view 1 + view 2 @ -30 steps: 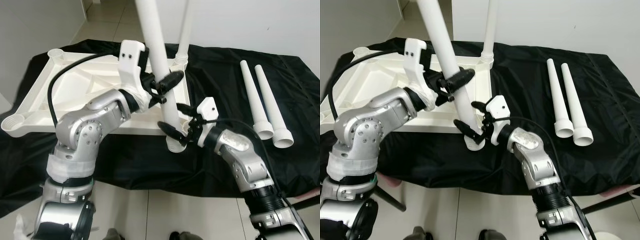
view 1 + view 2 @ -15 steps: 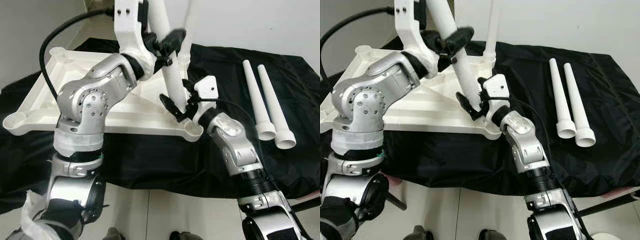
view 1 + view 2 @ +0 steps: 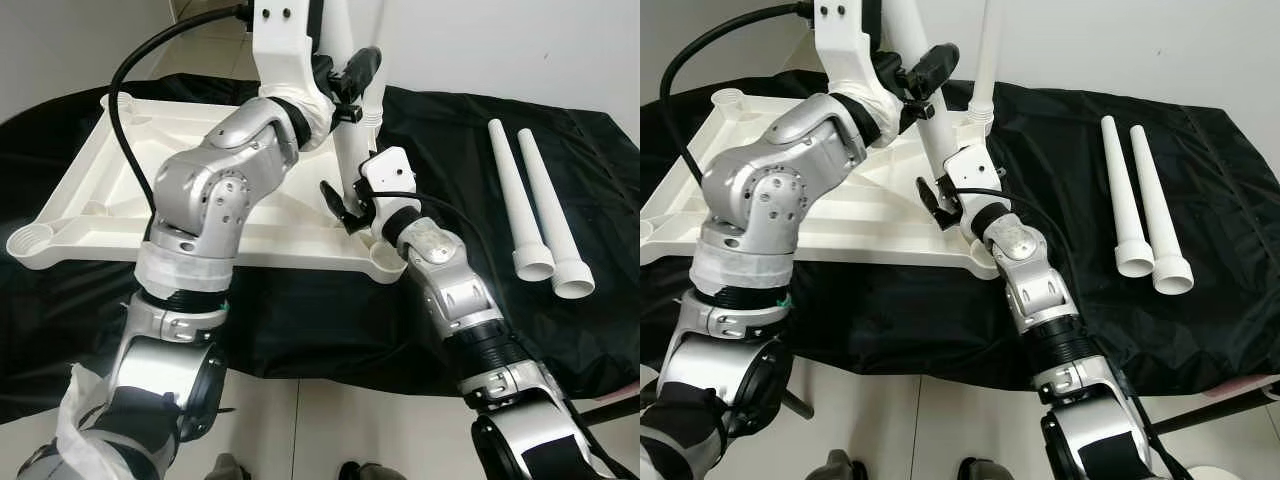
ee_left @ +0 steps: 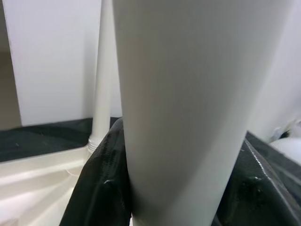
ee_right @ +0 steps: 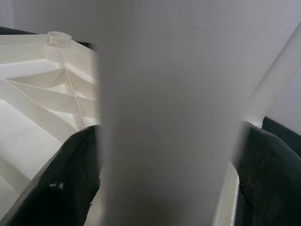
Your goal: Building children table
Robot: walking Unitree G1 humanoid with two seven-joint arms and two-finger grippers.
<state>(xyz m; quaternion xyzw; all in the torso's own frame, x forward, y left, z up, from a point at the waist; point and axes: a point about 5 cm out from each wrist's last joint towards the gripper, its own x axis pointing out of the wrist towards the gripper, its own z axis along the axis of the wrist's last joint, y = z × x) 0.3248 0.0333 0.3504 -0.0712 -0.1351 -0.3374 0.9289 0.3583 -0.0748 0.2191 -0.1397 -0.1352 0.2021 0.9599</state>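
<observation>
Both end effectors, left and right, clamp white leg [image 3: 350,150]; leg top cropped.

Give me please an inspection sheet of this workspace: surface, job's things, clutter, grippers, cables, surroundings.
Surface: black cloth covering the work area.
Job's things: white tabletop lies underside up; one leg stands in its far corner socket; held leg is upright over the tabletop near its near right corner; two spare legs lie on the cloth to the right.
Clutter: nothing seen.
Grippers: left gripper shut on the held leg high up; right gripper shut on it near its base.
Cables: black cable loops along the left arm.
Surroundings: white wall behind; pale tiled floor in front.
</observation>
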